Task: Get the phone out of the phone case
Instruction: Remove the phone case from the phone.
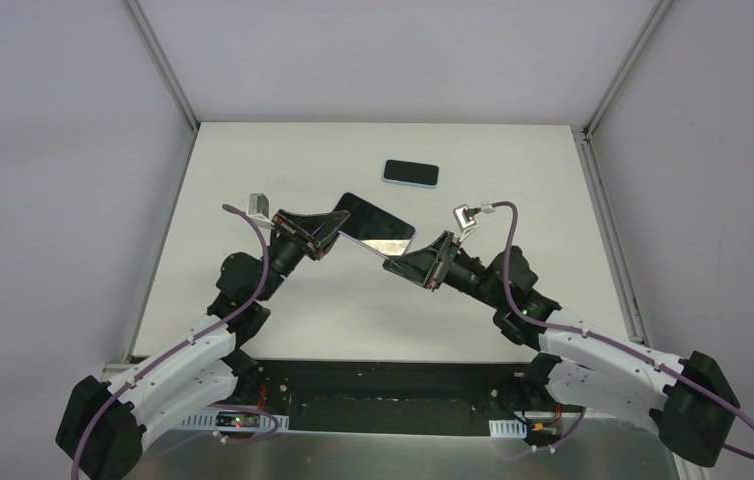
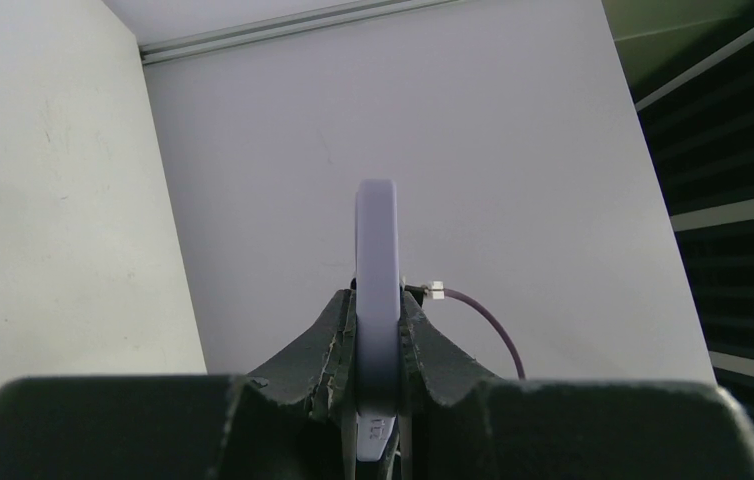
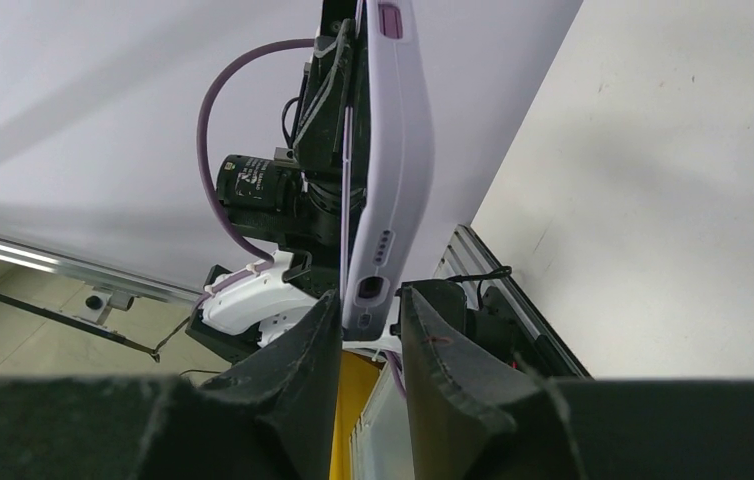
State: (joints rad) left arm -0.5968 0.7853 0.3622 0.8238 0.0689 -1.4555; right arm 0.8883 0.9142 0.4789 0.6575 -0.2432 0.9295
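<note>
From above, the left gripper and the right gripper meet over the middle of the table with the phone carried between them. Its dark screen faces up, and it is tilted and lifted off the surface. The left gripper has the end nearest it, and the right gripper is at the opposite corner. Well beyond both grippers, a second phone with a pale blue rim lies flat on the table, apart from everything else. In the left wrist view, the lavender phone case stands edge-on straight ahead of the camera. The left gripper's fingers are drawn in tight on its two faces, leaving no gap, so it is clamped firmly. Past the case, a purple cable curves against the pale wall. In the right wrist view, the case runs away from the camera, port end nearest. This end sits between the right gripper's fingers, which are still open to over twice its thickness. The pads only flank it and do not press on it. The left gripper's black body is partly hidden behind the case.
</note>
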